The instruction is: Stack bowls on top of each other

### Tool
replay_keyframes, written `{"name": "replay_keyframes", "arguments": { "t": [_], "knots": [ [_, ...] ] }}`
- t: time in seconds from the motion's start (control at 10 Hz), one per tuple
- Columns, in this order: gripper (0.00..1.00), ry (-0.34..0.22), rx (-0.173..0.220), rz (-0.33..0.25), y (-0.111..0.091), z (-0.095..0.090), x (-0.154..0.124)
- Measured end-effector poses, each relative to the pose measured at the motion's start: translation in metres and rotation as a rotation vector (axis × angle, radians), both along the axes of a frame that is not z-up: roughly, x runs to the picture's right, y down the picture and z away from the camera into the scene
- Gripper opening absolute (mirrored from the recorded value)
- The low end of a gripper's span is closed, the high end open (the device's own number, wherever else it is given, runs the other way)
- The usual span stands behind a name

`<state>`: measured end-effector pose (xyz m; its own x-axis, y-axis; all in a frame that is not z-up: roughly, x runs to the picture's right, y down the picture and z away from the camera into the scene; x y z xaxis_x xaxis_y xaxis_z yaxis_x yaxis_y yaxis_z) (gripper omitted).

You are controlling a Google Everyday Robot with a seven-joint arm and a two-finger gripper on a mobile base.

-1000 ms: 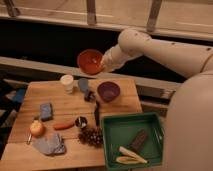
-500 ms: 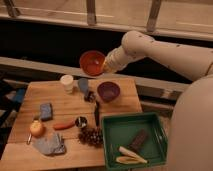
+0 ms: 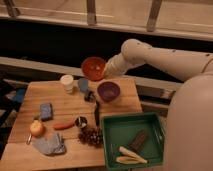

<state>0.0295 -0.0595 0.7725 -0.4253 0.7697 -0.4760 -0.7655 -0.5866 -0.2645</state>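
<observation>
The red-orange bowl (image 3: 93, 68) hangs in the air, tilted toward the camera, above the table's back edge. My gripper (image 3: 106, 72) holds it by its right rim, at the end of the white arm coming from the right. The dark purple bowl (image 3: 108, 91) stands on the wooden table (image 3: 65, 107), just below and to the right of the held bowl. The two bowls are apart.
A white cup (image 3: 67, 82) stands left of the bowls. A green tray (image 3: 132, 141) with a dark bar and pale pieces sits at the front right. A blue sponge (image 3: 46, 111), an apple (image 3: 36, 128), a carrot (image 3: 63, 125), a grey cloth (image 3: 50, 145) and grapes (image 3: 91, 135) lie on the table.
The arm has carried the red-orange bowl slightly to the right and down, closer to the purple bowl.
</observation>
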Motion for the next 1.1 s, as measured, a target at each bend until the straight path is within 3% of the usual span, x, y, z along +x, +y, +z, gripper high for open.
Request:
{"name": "replay_keyframes", "arguments": {
  "t": [0.3,0.7,0.9,1.1],
  "knots": [
    [0.0,0.057,-0.087,0.093,0.044,0.025,0.043],
    [0.0,0.091,-0.177,0.142,0.062,0.068,0.059],
    [0.03,0.101,-0.187,0.151,0.064,0.074,0.058],
    [0.17,0.101,-0.188,0.151,0.064,0.074,0.058]
  ]
}}
